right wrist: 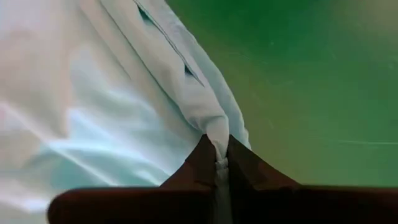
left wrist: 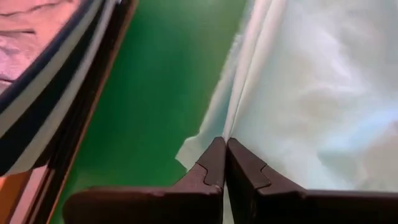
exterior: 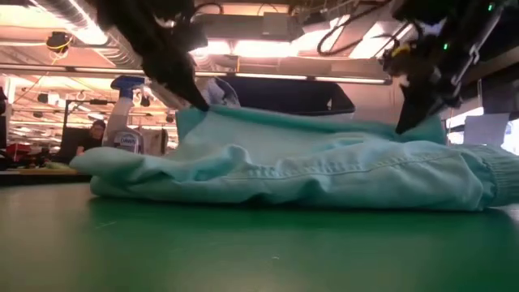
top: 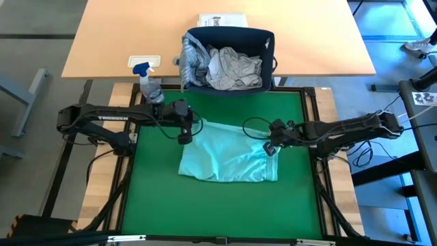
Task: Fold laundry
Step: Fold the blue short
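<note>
A mint-teal garment (top: 229,159) lies bunched on the green mat (top: 157,198), its near part flat on the mat. My left gripper (top: 184,139) is shut on the garment at its far left side. My right gripper (top: 269,149) is shut on it at its right side. In the low view the garment (exterior: 308,166) rises toward both grippers. A navy fabric basket (top: 231,58) with more laundry (top: 232,67) stands beyond the mat's far edge. My left gripper pinches the garment's left edge (left wrist: 231,132) between its two fingers, where several folds run together, coming slanting down from the left. The cloth rises to the fingers and the rest lies on the mat. My right gripper pinches a gathered fold at the garment's right edge (right wrist: 214,138) between its two fingers, slanting down from the right. That edge is raised a little and the cloth runs down onto the mat.
A spray bottle (top: 149,83) stands at the mat's far left corner. A white socket plate (top: 143,61) and a booklet (top: 222,20) lie on the wooden table behind. Bare mat lies near the front edge.
</note>
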